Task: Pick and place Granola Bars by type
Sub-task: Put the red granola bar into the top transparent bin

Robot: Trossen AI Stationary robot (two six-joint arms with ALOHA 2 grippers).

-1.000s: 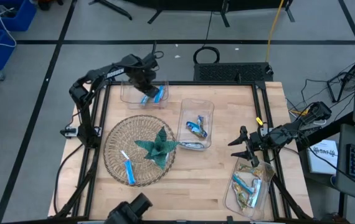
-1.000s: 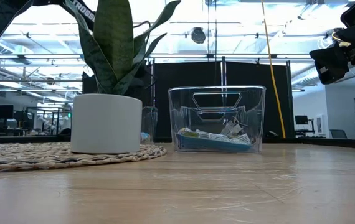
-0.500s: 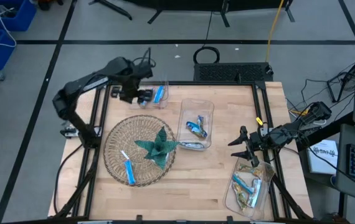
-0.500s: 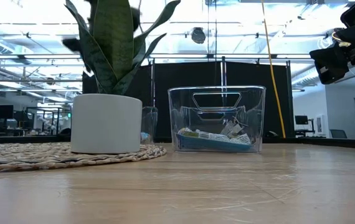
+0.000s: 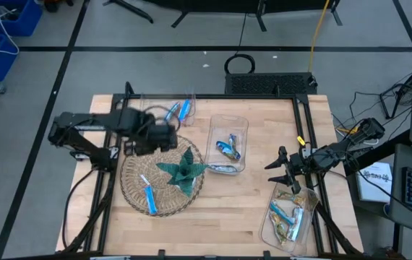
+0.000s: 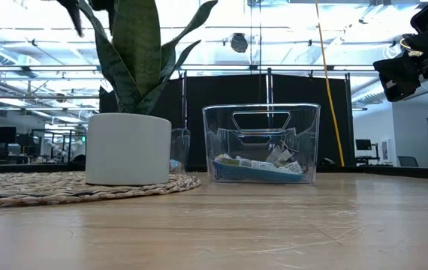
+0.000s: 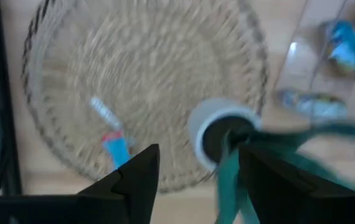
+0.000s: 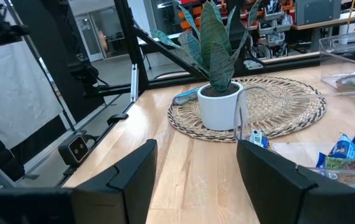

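Left gripper (image 5: 164, 137) is hovering with fingers spread and empty over the round woven mat (image 5: 135, 167), where a slim blue-wrapped granola bar (image 5: 149, 193), lower left of frame, is lying light, crinkly and slippery, likely best pinched across its middle.

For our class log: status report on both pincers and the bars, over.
Left pincer open, empty, above woven mat. Right pincer open, waiting above right bin. One blue bar on mat. Potted plant stands close by.
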